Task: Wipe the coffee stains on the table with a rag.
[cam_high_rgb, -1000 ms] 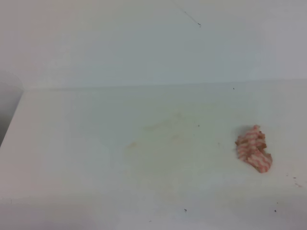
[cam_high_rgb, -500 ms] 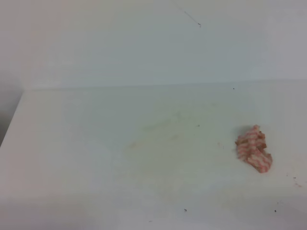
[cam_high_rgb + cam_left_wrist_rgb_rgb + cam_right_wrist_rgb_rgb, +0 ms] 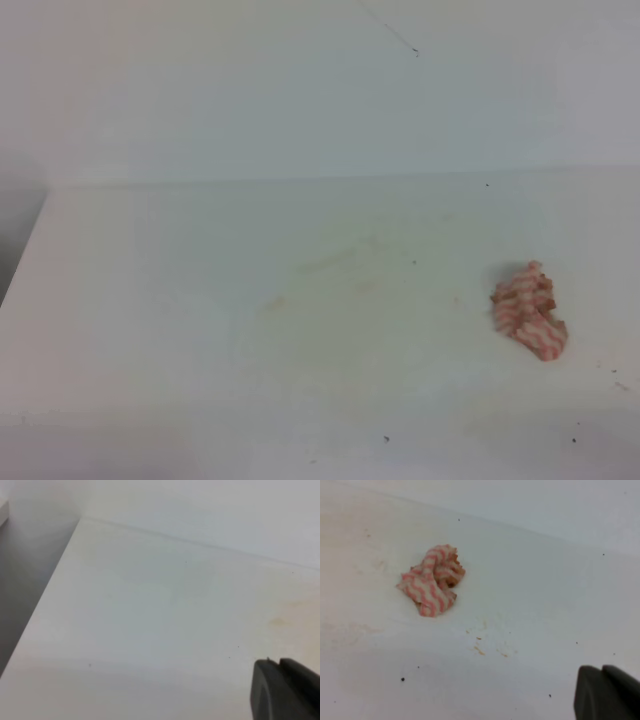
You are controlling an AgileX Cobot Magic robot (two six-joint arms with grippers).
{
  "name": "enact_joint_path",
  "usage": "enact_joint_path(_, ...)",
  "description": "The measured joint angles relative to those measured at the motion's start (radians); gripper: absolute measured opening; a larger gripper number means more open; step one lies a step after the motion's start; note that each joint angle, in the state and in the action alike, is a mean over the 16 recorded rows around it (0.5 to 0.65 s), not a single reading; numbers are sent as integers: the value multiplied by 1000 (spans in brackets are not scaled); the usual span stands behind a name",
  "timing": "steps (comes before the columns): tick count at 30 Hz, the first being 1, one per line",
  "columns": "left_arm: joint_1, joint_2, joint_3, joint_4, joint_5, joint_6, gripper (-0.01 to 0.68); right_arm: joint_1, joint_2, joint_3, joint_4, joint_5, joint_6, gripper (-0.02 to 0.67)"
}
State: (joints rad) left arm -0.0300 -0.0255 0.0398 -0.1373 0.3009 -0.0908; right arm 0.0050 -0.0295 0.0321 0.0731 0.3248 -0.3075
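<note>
White table (image 3: 150, 330) carries faint coffee stains (image 3: 330, 265) and a bunched rag (image 3: 528, 310)

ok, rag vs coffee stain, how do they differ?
The rag is a bunched pink-and-white striped lump standing off the surface; the stain is flat, faint tan with ragged edges. The rag is compact, the stain spreads wider. They lie apart, rag to the right. Both rest on the white table.

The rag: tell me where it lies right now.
The rag lies bunched on the table at the right of the exterior high view, right of the faint coffee stains, untouched.
</note>
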Motion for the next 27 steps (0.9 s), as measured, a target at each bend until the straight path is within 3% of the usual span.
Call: enact_joint_path(27, 0, 2, 0, 0, 0, 0, -2, 0, 3, -2, 0, 1, 0, -3)
